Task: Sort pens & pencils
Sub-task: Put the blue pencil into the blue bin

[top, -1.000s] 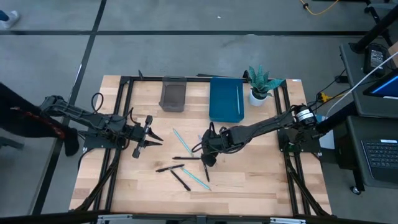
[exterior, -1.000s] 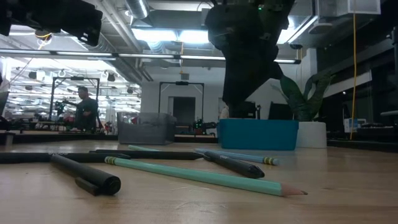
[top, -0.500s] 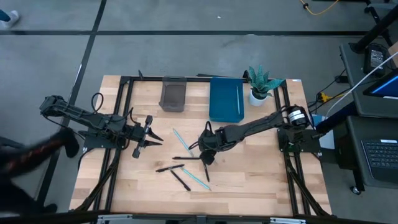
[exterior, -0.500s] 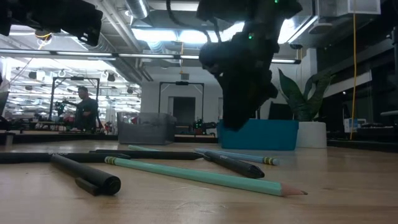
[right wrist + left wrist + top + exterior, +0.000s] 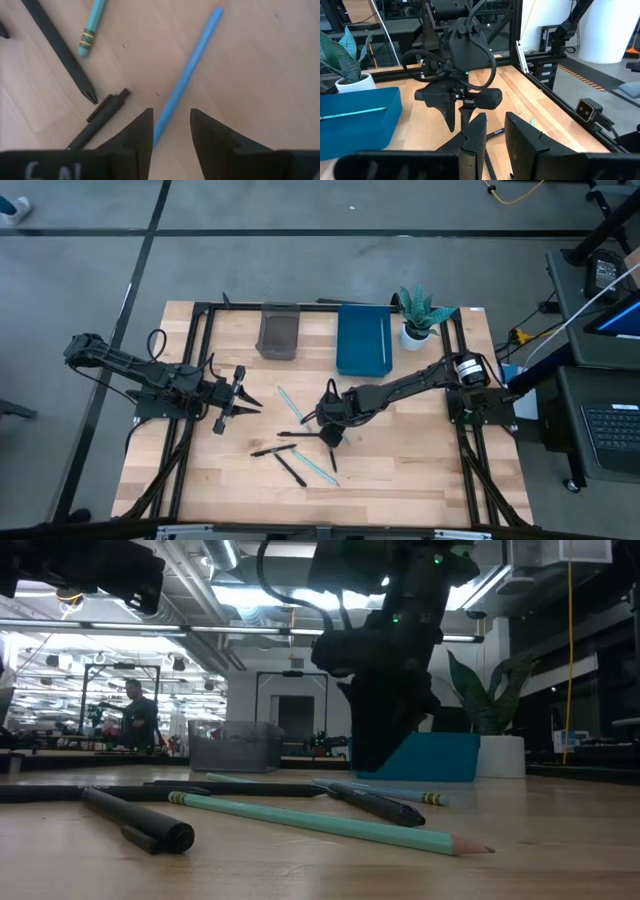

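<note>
Several pens and pencils lie flat and loose on the wooden table. Among them are a teal pencil, a black pen and another teal pencil. My right gripper hangs open, pointing steeply down just above them. In the right wrist view its fingers stand on either side of one end of a blue pencil, without touching it. A black pen lies beside that end. My left gripper waits at the table's left, open and empty.
A blue tray with a teal pencil in it and a grey bin stand at the far edge, next to a potted plant. A black frame runs around the table. A person stands far off in the room.
My right gripper has come down toward the pens and pencils and drifted slightly toward the table's left, still open. The pens and pencils have stayed where they lay.
</note>
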Robot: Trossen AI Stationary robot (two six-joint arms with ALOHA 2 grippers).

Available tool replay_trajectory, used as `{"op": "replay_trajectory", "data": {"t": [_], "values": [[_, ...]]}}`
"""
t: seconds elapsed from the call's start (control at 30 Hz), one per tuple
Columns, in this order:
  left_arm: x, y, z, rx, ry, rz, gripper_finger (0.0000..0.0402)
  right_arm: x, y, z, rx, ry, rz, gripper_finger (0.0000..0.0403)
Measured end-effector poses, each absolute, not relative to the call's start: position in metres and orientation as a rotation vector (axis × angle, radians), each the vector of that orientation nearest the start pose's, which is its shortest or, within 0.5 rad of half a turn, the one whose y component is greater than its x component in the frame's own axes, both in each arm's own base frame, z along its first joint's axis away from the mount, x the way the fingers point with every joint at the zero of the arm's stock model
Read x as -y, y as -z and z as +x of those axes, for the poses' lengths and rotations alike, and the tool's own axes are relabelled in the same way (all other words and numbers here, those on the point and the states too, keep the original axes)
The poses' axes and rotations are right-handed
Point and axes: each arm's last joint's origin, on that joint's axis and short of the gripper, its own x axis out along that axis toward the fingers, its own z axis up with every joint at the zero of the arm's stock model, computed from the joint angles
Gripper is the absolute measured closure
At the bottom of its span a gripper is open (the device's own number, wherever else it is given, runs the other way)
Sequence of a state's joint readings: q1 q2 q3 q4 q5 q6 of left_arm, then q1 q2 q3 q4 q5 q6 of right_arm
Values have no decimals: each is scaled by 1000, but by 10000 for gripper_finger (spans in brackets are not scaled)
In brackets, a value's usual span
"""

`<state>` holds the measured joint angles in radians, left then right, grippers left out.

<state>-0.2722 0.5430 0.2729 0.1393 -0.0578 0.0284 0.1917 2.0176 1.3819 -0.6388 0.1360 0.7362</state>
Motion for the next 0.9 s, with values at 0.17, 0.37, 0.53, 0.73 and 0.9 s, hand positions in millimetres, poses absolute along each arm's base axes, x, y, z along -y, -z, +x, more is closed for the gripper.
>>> {"op": "replay_trajectory", "data": {"t": [0.17, 0.37, 0.53, 0.73, 0.9], "values": [[37, -220, 137, -125, 216, 50, 337, -72, -140, 391, -1216, 414, 418, 273], [37, -220, 137, -126, 216, 50, 337, -73, -129, 395, -1228, 418, 410, 273], [37, -220, 137, -127, 216, 50, 337, -73, -128, 395, -1228, 422, 407, 273], [36, -218, 137, -144, 216, 51, 337, -73, -127, 394, -1239, 396, 391, 273], [36, -217, 137, -154, 216, 51, 337, -73, -127, 394, -1252, 376, 411, 273]]}}
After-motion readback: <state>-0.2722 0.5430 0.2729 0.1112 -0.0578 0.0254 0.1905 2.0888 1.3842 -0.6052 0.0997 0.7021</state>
